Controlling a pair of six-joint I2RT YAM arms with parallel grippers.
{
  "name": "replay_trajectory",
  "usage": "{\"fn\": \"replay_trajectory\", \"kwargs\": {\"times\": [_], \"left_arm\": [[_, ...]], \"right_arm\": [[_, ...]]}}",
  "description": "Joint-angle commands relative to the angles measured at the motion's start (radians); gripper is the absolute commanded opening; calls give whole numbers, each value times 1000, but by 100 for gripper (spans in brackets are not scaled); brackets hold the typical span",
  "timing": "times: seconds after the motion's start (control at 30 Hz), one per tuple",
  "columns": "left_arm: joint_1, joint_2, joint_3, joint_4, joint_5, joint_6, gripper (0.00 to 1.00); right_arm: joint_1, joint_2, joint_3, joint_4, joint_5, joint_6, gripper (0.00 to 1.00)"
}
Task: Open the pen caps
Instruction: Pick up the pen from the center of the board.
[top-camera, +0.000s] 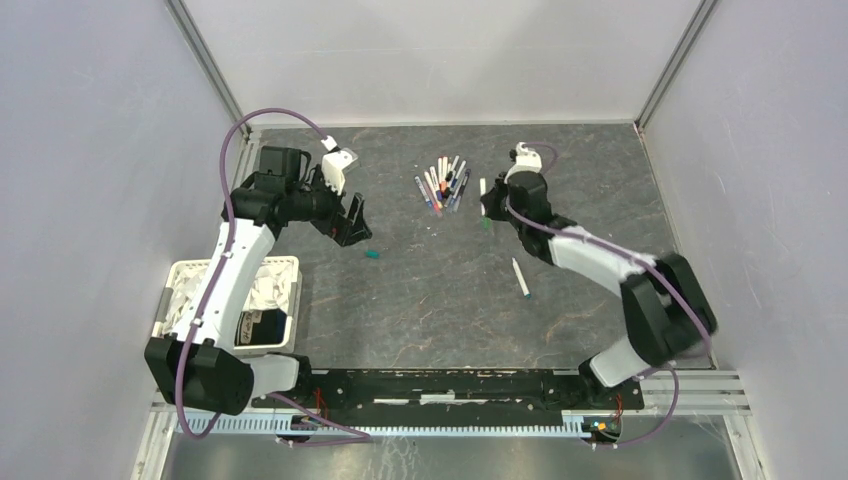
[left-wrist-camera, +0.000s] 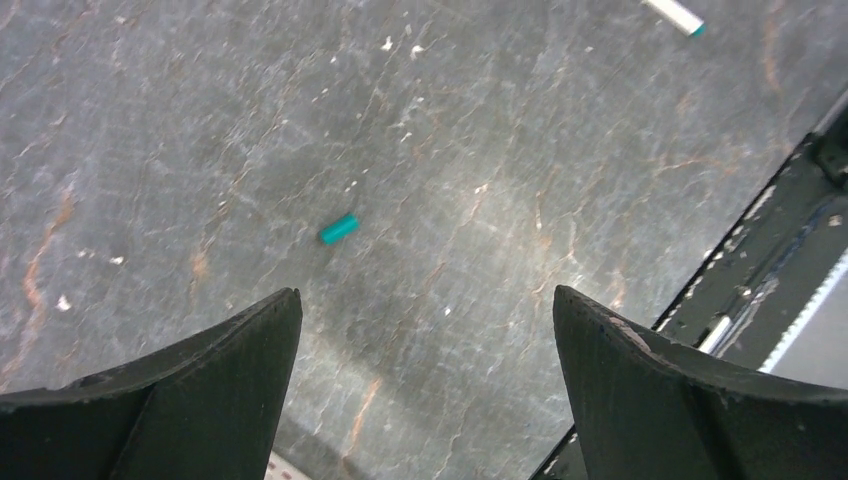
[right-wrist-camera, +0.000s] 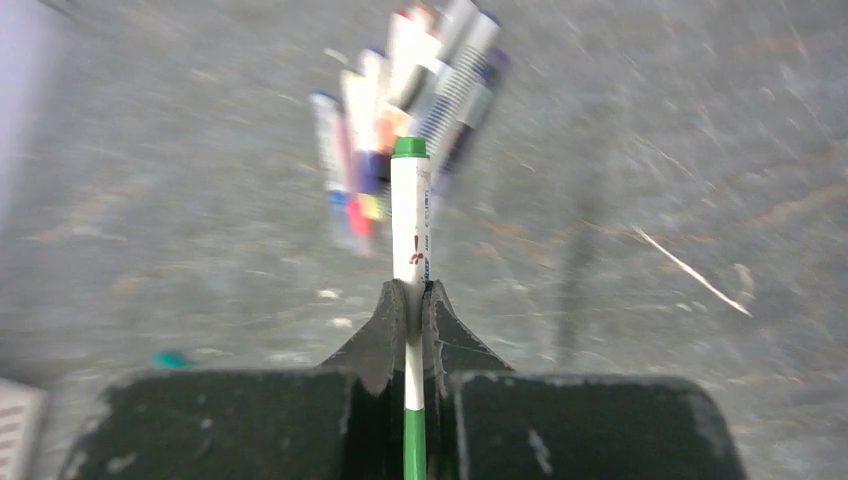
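One loose teal pen cap (top-camera: 372, 254) lies on the counter (top-camera: 430, 320) near the left gripper (left-wrist-camera: 425, 300), whose jaws stand wide apart and hold nothing. One lone white pen (top-camera: 520, 278) lies by itself toward the right arm. A fanned heap of pens (top-camera: 442, 183), perhaps nine, overlaps too tightly for a sure count. The right gripper (right-wrist-camera: 410, 300) is clamped on one green-ended pen (right-wrist-camera: 411, 215), just right of the heap.
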Motion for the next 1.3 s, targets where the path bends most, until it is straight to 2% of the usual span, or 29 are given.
{"fn": "replay_trajectory", "kwargs": {"times": [0.0,0.1,0.33,0.43,0.63,0.9,0.97,1.1,1.27], "left_arm": [[4,-21,-3,58,130,-105,100],[4,-23,-11,59,207,-99,100],[-17,-80,-89,109,449,-101,100],[-38,-93,-119,109,504,-81,100],[-65,-102,-140,141,533,-89,100],[-69,-121,-173,232,516,-137,93],[-71,-122,-180,256,517,-162,89],[-74,-120,-183,259,529,-163,71],[-74,-135,-189,259,536,-161,69]], "right_arm": [[109,-211,-161,387,7,103,0],[204,-275,-241,544,37,138,0],[423,-264,-192,700,174,140,0],[480,-233,-156,759,206,132,0],[545,-171,-110,835,192,193,0],[597,-153,-77,850,198,207,0],[604,-147,-74,854,198,210,0],[612,-132,-66,855,181,229,0],[625,-122,-71,854,188,229,0]]}}
